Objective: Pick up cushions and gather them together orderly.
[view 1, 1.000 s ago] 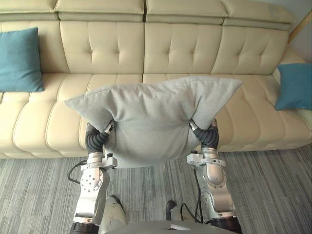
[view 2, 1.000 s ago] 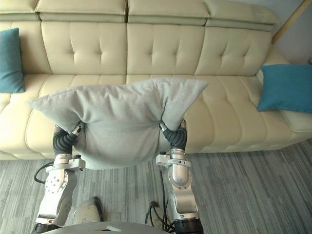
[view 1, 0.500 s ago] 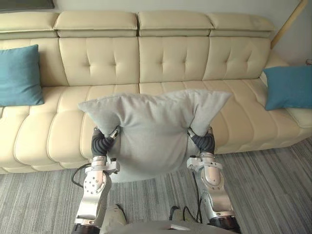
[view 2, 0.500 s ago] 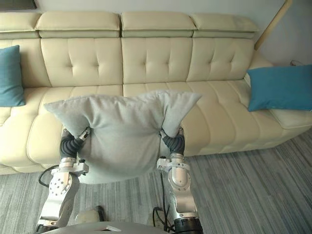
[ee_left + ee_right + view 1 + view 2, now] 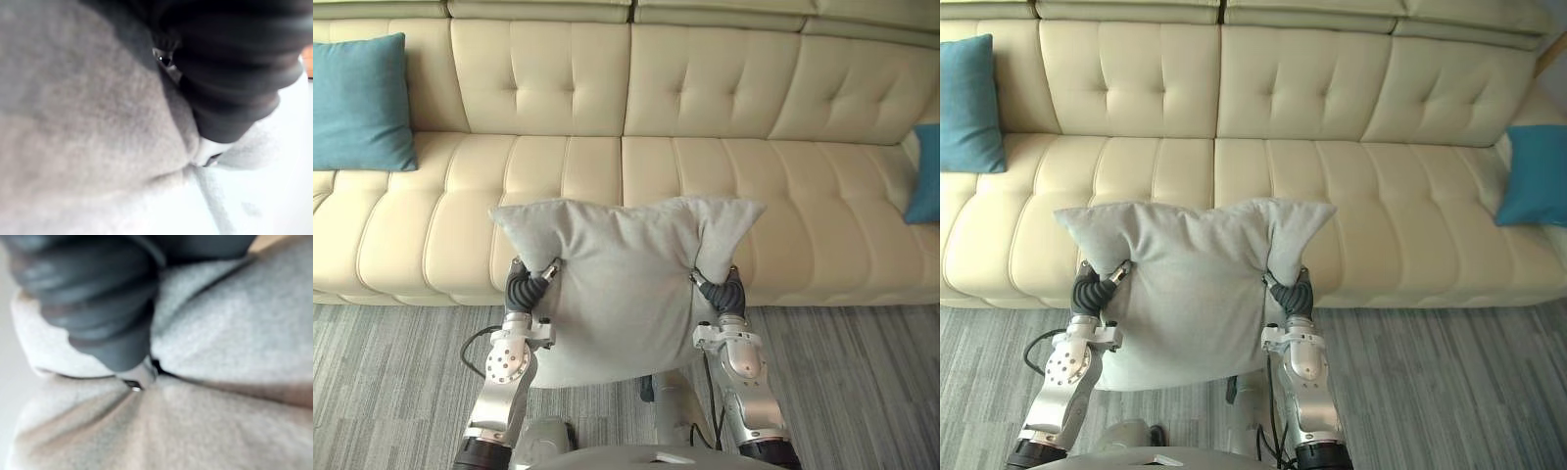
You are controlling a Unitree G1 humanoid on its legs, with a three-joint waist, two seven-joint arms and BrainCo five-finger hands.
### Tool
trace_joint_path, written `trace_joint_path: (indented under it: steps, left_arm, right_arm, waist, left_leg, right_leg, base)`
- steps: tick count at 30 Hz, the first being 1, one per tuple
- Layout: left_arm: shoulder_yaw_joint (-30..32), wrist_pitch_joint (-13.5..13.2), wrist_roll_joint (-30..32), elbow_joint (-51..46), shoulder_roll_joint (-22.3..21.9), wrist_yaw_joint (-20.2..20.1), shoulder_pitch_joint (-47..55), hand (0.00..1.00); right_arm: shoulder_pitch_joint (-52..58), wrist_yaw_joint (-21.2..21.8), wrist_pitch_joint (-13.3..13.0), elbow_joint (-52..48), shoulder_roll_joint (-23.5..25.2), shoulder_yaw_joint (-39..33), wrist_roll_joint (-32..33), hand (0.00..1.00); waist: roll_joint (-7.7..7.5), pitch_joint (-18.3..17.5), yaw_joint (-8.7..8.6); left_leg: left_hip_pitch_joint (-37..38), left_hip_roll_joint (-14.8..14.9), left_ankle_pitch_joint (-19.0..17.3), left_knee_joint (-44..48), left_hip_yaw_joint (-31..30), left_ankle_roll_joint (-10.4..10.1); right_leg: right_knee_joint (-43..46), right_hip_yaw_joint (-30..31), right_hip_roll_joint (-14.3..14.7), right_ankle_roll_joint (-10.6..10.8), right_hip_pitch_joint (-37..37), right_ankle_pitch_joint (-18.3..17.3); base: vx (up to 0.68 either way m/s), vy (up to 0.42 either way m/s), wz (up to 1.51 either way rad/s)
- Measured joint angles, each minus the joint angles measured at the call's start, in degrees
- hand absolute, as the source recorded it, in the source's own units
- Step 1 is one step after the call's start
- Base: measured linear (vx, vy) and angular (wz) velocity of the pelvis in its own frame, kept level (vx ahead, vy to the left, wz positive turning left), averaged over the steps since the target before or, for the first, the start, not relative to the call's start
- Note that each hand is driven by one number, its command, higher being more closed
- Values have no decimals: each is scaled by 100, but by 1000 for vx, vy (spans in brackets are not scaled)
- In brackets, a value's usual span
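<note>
Fingers, left hand [image 5: 525, 290], right hand [image 5: 728, 295], hidden in cushion [image 5: 622, 279], untellable; eye views add sofa [image 5: 705, 88].

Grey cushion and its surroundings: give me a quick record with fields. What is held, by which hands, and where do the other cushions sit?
held item: grey fabric cushion, raised in front of the sofa seat
left hand: against the cushion's left side, grip hidden by fabric
right hand: against its right side, grip hidden
other cushions: teal square cushion at the sofa's left end; second teal cushion at its right end
sofa: cream tufted leather sofa
floor: grey striped carpet
</note>
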Motion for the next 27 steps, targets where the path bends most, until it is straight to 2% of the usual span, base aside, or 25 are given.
trace_joint_path:
  steps: [1, 2, 3, 4, 5, 6, 7, 8, 9, 10, 12, 13, 14, 15, 16, 17, 18, 21, 27]
  left_arm:
    - [4, 6, 2, -45, -56, -2, 2, 100]
    - [9, 16, 2, -45, -104, 0, -29, 100]
    - [5, 30, 2, -44, -220, -6, -53, 100]
    - [10, 14, 3, -40, -315, -45, -46, 100]
    - [7, 3, 5, -225, -236, -66, -16, 100]
    - [-3, -39, -1, -216, -333, -73, -15, 100]
    - [23, -39, 0, -316, -350, -60, -138, 100]
    - [40, -36, 2, -323, -356, -55, -207, 100]
    - [78, -36, 6, -342, -358, -58, -196, 100]
    - [98, -36, 6, -362, -362, -57, -167, 100]
    - [153, -35, 74, -708, -408, -105, 73, 100]
    - [167, -37, 140, -874, -458, -137, 159, 100]
    - [183, -67, 178, -1060, -535, -174, 290, 100]
    - [192, -93, 192, -1107, -562, -181, 353, 100]
    - [238, -74, 203, -1076, -456, -200, 370, 100]
    - [243, -75, 204, -1082, -391, -226, 381, 100]
    - [293, -74, 203, -1082, -278, -239, 523, 100]
    - [300, -74, 201, -1064, -272, -340, 665, 100]
    - [251, -60, 198, -643, -274, -418, 653, 100]
  right_arm:
    - [-2, 5, 44, -97, -64, 14, 20, 100]
    - [4, 2, 68, -205, -119, 13, 21, 100]
    - [51, -6, 69, -399, -255, -14, 25, 100]
    - [154, -4, 18, -667, -460, -23, 31, 100]
    - [260, -25, -17, -924, -461, -30, 53, 100]
    - [204, -31, -40, -961, -547, -50, 130, 100]
    - [95, -56, -40, -1011, -494, -91, 163, 100]
    - [12, -79, -39, -1019, -453, -99, 194, 100]
    - [48, -75, -38, -1022, -434, -77, 199, 100]
    - [54, -73, -37, -1026, -433, -54, 198, 100]
    - [62, -38, -38, -1192, -428, -10, 196, 100]
    - [112, -16, -39, -1287, -431, -7, 193, 100]
    - [186, 16, -40, -1403, -432, 13, 195, 100]
    - [218, 48, -41, -1395, -429, 31, 194, 100]
    - [346, 63, -16, -1340, -131, 46, 190, 100]
    - [430, 79, -17, -1341, 25, 39, 187, 100]
    - [480, 115, 21, -1262, 246, 45, 170, 100]
    - [492, 215, 42, -1252, 257, 41, 133, 100]
    - [253, 217, 56, -540, 210, -47, 124, 100]
  waist:
    - [134, -68, 9]
    - [139, -72, -3]
    - [127, -67, -106]
    - [164, -139, -191]
    - [157, -225, -147]
    - [408, -235, -45]
    - [456, -274, -9]
    - [416, -259, 16]
    - [330, -210, 104]
    - [299, -193, 147]
    - [236, -193, 342]
    - [247, -200, 429]
    - [375, -272, 481]
    - [369, -307, 483]
    - [157, -398, 390]
    - [42, -412, 362]
    - [-214, -436, 397]
    - [-336, -522, 389]
    - [-327, -540, 322]
  left_leg:
    - [-191, 288, 222, 495, -58, -263]
    - [-286, 344, 474, 747, -68, -327]
    - [-384, 321, 1002, 1079, -31, -232]
    - [-461, 321, 1490, 1469, 205, -38]
    - [-518, 626, 1786, 2211, 492, 135]
    - [-667, 922, 1726, 2568, 589, 139]
    - [-980, 1007, 1584, 2890, 686, 178]
    - [-1229, 996, 1443, 2969, 850, 285]
    - [-1359, 974, 1188, 2805, 1100, 411]
    - [-1384, 940, 1117, 2682, 1165, 454]
    - [-1581, 689, 986, 1460, 1177, 396]
    - [-1608, 605, 1126, 735, 1084, 294]
    - [-1543, 612, 2122, -372, 949, 249]
    - [-1492, 609, 2348, -507, 801, -69]
    - [-1387, 419, 2404, -719, 855, 7]
    - [-1302, 350, 2436, -868, 912, 40]
    - [-986, 213, 2438, -1092, 1119, 55]
    - [-795, 116, 2429, -1300, 1253, 65]
    - [-608, 58, 2574, -1674, 1528, 38]
  right_leg:
    - [340, -175, 122, -155, -14, -230]
    - [557, -217, 95, -265, -38, -304]
    - [1178, -230, -88, -446, -164, -421]
    - [1815, -267, -113, -392, -481, -684]
    - [251, -303, 184, -498, 119, -378]
    - [374, -401, 371, -539, 168, -443]
    - [219, -346, 454, -578, 344, -588]
    - [71, -302, 449, -617, 559, -684]
    - [-237, -258, 423, -535, 1028, -639]
    - [-342, -209, 409, -531, 1222, -636]
    - [-640, -16, 227, -464, 1736, -609]
    - [-628, 83, 172, -366, 1792, -623]
    - [-619, 239, 235, -62, 1874, -737]
    - [-603, 316, 276, 117, 1902, -848]
    - [-671, 442, 129, 145, 1897, -756]
    - [-736, 465, 75, 148, 1925, -701]
    - [-928, 643, -35, 165, 2117, -683]
    - [-1285, 842, -76, 254, 2285, -524]
    - [-1680, 1227, -49, 236, 2279, -273]
  base:
    - [610, -210, 21]
    - [605, -193, 26]
    - [542, -283, 50]
    - [450, -347, 52]
    - [225, -303, 10]
    - [175, -147, -28]
    - [317, -46, -26]
    - [486, -3, -6]
    - [426, -1, 3]
    - [419, 48, -13]
    - [427, 157, -41]
    - [418, 290, -69]
    - [280, 265, -65]
    - [331, 291, -40]
    - [196, 175, -8]
    - [224, 182, -15]
    - [144, 132, -24]
    - [93, 95, -27]
    - [-49, 13, -28]
